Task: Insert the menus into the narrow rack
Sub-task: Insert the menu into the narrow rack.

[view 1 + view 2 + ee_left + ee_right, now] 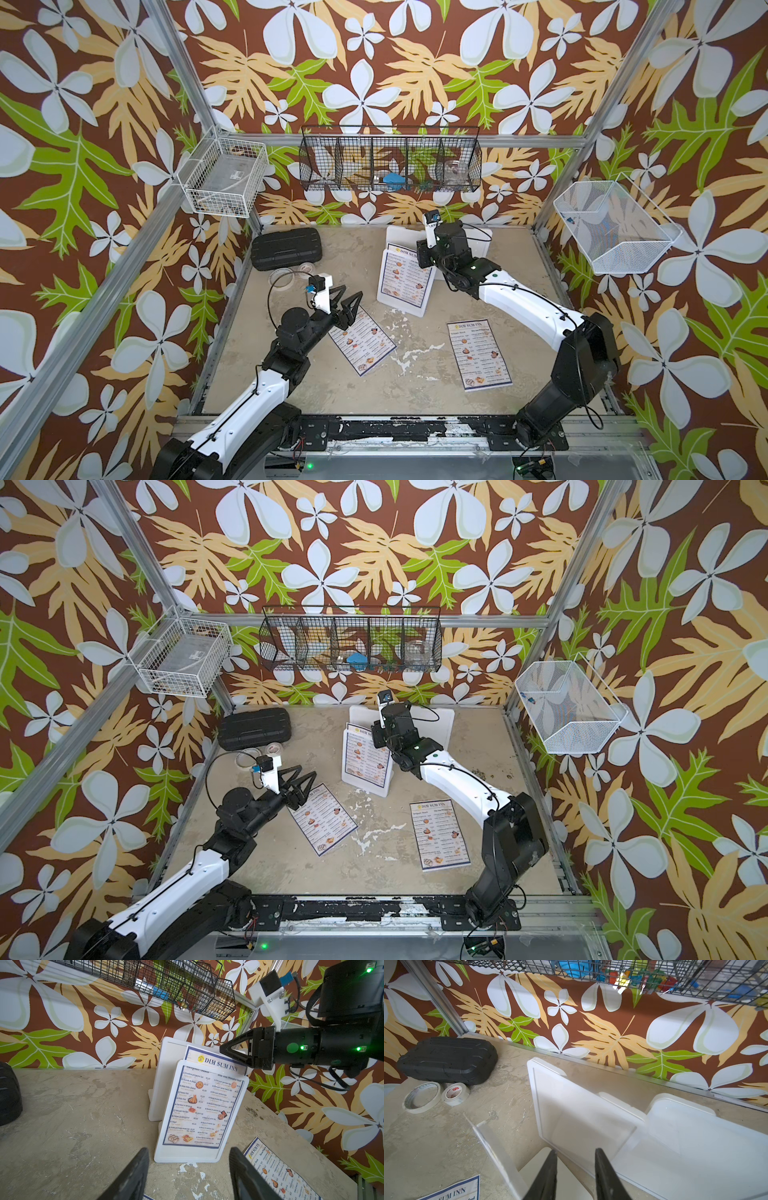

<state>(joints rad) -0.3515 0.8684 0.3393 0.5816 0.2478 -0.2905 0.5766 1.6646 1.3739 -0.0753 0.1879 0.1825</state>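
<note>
1. Rack point(401, 308): stands on the desk point(299, 374) towards the back wall. Its panels are upright and set close. The slots open upward, so a sheet has to go in edge-first from above.
2. Standing menu point(405, 272): upright in the front slot, behind a clear panel. Its header strip pokes above that panel. It leans back slightly with the rack and is not fully seated yet.
3. Right end effector point(222, 1051): sits at the standing menu's top corner, just over the rack.
   - The right wrist view shows the fingers part-spread, with nothing pinched that I can make out.
   - The header lies off to one side of the fingers, not between them.
   - Cannot tell whether it touches a rack panel.
4. Left menu point(365, 343): flat on the desk, print up and skewed. Its header end lies under the left end effector point(351, 296).
   - That end effector is spread wide and empty, and points towards the rack.
   - Its height above the sheet is unclear.
   - Judged to be staged for the next pick.
5. Right menu point(478, 353): flat on the desk near the right arm, well apart from both end effectors.
6. Judgement: one of the three menus is partly in. The flat glossy sheets likely need an edge lifted before a pinch will hold.
</note>
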